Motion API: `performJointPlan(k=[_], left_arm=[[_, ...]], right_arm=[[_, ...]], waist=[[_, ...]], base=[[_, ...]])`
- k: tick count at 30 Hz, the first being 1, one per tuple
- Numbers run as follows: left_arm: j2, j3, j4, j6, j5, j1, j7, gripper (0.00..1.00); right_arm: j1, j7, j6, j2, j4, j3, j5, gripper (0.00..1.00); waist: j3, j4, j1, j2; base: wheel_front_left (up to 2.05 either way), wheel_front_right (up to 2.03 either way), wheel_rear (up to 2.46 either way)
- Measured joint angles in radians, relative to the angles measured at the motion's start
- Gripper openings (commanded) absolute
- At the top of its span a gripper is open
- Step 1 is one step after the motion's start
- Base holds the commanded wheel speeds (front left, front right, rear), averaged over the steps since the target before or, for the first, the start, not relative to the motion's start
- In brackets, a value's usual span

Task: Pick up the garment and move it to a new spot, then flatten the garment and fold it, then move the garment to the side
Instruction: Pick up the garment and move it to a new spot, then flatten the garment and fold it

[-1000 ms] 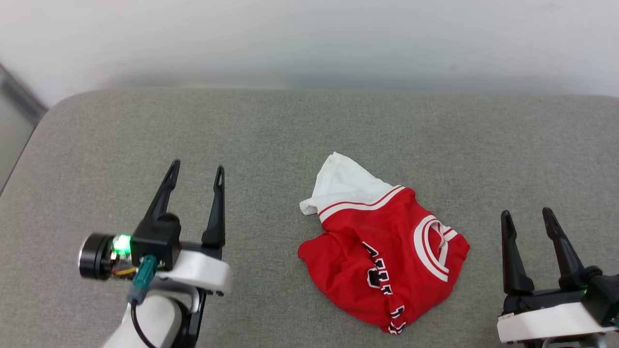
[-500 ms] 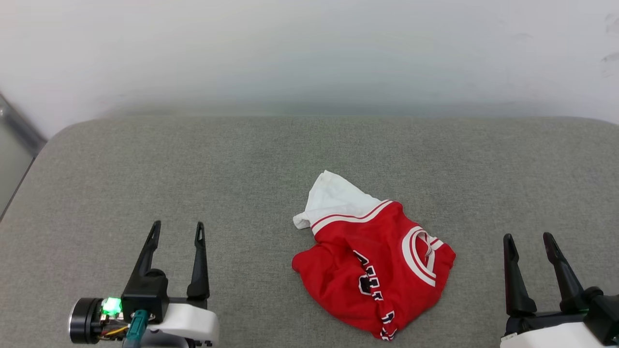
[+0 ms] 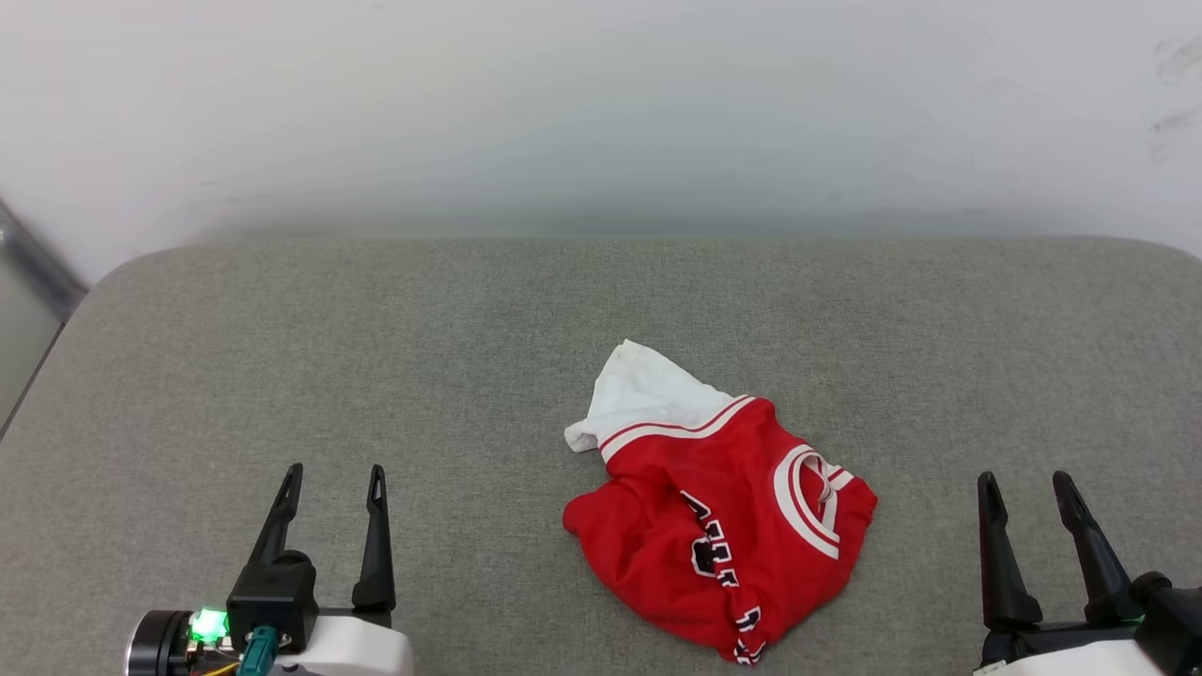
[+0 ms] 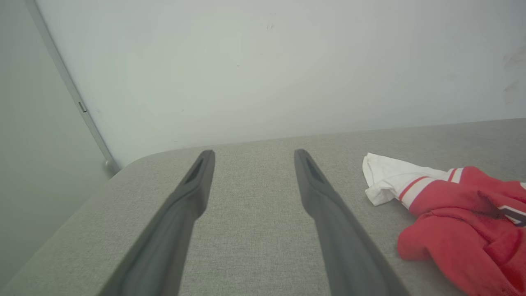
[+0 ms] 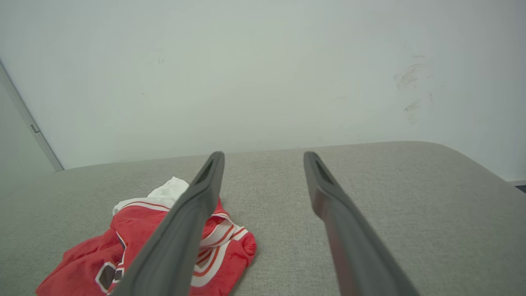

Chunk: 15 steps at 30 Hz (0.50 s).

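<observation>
Our left tool (image 3: pixel 334 469) and right tool (image 3: pixel 1024 477) stand wide, empty; we should pinch the shirt (image 3: pixel 742 554) (crumpled, lower centre) at a raised fold.

left gripper (image 3: pixel 333 477) – fingers spread, holding nothing | right gripper (image 3: pixel 1025 484) – fingers spread, holding nothing

A: What colours does the garment (image 3: pixel 732 469) show?
B: Red body, white sleeve (image 3: pixel 643 390) at its eleven o'clock, red-white striped trim and collar (image 3: pixel 806 498), black white-outlined letters (image 3: pixel 714 554).
A: And around it?
B: Speckled grey tabletop (image 3: pixel 470 357), pale wall (image 3: pixel 601 113). The left hand (image 3: pixel 335 468) and right hand (image 3: pixel 1024 476) are black on white; a green light (image 3: pixel 208 624) glows at the left one's base.
</observation>
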Motion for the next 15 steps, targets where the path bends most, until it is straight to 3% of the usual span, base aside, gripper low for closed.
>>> performJointPlan(k=[8,15], left_arm=[[-0.030,0.029,0.010,-0.042,0.028,0.002,0.000,1.00],[-0.015,0.038,0.041,-0.135,0.037,-0.143,0.000,1.00]], right_arm=[[0.000,0.000,0.000,0.000,0.003,-0.001,0.007,1.00],[-0.005,0.000,0.000,0.000,-0.001,-0.005,0.010,1.00]], waist=[[-0.001,0.004,0.0000,0.0000],[0.016,0.014,0.0001,0.0000]], base=[[0.00,0.00,0.00],[0.00,0.00,0.00]])
